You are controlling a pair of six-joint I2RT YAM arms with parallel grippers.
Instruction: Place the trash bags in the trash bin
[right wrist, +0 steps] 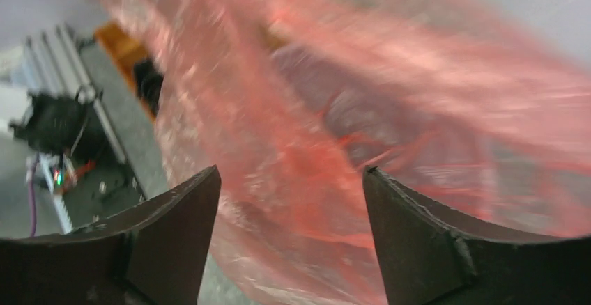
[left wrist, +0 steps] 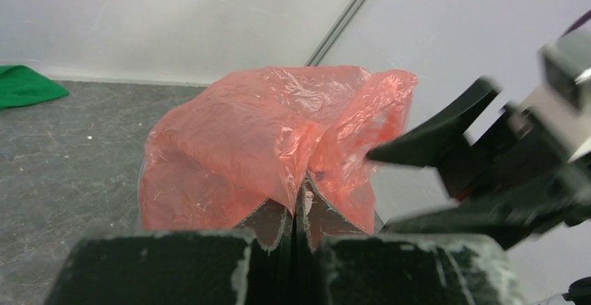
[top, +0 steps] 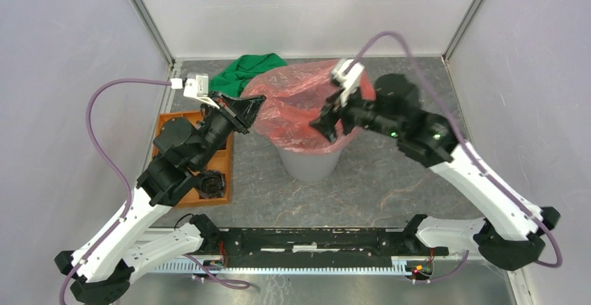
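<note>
Red trash bag [top: 296, 99]: crumpled and puffed up, sitting over the mouth of the grey trash bin [top: 311, 166]. The film hides the rim and hangs a little way down the upper wall. Most of the bag stands above the bin as a loose dome. How much of it is down inside cannot be told.

Bin: upright on the table [top: 390, 180], roughly mid-width, about midway between the near and far edges.

Left end effector [top: 249, 108]: at the bag's left edge, above the top of the bin. Fingers pressed together. In the left wrist view a fold of red film runs down into the seam between them, so it is pinching the bag.

Right end effector [top: 327, 120]: on the bag's right side, over the dome, pointing left and towards the near side. Fingers [right wrist: 185, 211] spread wide. The right wrist view is blurred. Red film fills the gap between and beyond the fingers. Whether either finger touches the film cannot be told, and no pinch shows.

The two end effectors face each other across the bag, apart, with the dome between them.

Further out: green cloth [top: 247, 69] bunched on the table at the far edge, just behind the bag's left side. An orange tray [top: 223, 160] lies left of the bin, partly under the left arm, with a dark object in its near compartment.
</note>
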